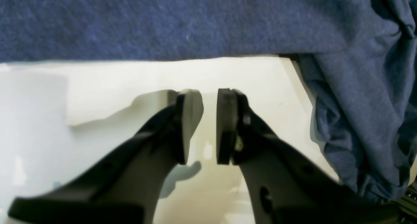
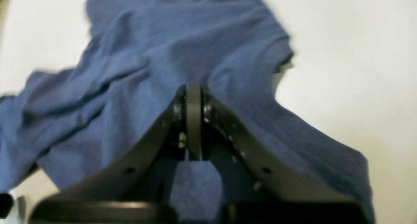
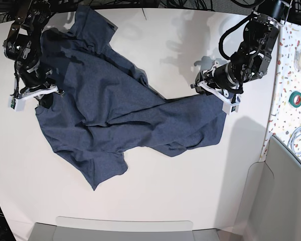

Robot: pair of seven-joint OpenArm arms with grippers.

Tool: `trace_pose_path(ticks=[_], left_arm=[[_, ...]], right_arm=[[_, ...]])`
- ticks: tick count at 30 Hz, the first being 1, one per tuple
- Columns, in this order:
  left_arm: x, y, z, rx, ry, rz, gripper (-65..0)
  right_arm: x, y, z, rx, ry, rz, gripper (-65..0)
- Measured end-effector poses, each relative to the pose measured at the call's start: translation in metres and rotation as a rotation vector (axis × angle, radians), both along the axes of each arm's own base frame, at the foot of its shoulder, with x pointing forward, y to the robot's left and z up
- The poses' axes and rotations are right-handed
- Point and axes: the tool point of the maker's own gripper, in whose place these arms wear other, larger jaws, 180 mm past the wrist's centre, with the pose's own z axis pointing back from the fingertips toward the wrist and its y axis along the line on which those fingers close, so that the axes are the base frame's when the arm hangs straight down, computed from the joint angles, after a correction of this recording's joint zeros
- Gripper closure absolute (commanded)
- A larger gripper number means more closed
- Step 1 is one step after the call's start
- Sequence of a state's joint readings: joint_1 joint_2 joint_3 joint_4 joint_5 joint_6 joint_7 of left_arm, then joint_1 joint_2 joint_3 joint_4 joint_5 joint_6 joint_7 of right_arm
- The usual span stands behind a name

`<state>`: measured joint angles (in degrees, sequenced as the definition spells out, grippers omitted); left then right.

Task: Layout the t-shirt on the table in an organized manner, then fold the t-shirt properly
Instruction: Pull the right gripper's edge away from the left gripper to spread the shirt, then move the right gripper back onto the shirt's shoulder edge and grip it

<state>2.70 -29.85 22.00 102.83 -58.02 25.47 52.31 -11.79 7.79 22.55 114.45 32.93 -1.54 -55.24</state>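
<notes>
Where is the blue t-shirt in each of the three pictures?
Left wrist view: the t-shirt fills the top and hangs bunched down the right side.
Right wrist view: it spreads across the middle and left, behind the right gripper.
Base view: it sprawls crumpled across the left and centre.
Shared landmark: the white table under it in every view.

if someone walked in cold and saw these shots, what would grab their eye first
The crumpled dark blue t-shirt sprawled across the middle of the white table, rumpled and far from flat. Next, the two black arms at either end of it: the right gripper is shut with cloth under and around it, while the left gripper stands slightly open over bare table beside the shirt's edge. A speckled surface with a roll of green tape sits off to one side.
</notes>
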Motion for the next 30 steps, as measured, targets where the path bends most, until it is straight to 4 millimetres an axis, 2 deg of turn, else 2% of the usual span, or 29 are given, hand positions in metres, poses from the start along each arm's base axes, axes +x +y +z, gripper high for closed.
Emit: trace_pose_path(ticks=[3,6,10,12,15,18,25,30], left_arm=[[0.000,0.000,0.000,0.001,0.000,0.000,-13.3],[0.000,0.000,0.000,0.000,-0.001,0.000,-13.3],[0.000,0.000,0.000,0.000,0.001,0.000,-13.3],[0.000,0.000,0.000,0.001,-0.001,0.000,-13.3],[0.000,0.000,0.000,0.003,0.000,0.000,-13.3],[0.000,0.001,-0.001,0.008,-0.003,0.001,-13.3],[0.000,0.001,-0.001,0.009,0.000,0.000,-13.3],[-0.004,0.002,-0.003,0.011,0.007,0.000,-13.5]], right_arm=[[-0.002,-0.014,-0.014,-0.006,0.037,-0.071,0.0],[0.005,-0.020,-0.033,0.016,0.078,-0.094,0.0],[0.007,-0.022,-0.079,0.089,0.193,-0.116,0.0],[0.014,-0.025,-0.090,0.111,0.192,-0.126,0.0],[0.030,-0.037,-0.095,0.120,0.203,-0.122,0.0],[0.045,-0.059,-0.094,0.104,0.204,-0.138,0.0],[0.072,-0.111,-0.082,0.071,0.248,-0.202,0.0],[0.097,-0.124,-0.074,0.059,0.229,-0.222,0.0]])
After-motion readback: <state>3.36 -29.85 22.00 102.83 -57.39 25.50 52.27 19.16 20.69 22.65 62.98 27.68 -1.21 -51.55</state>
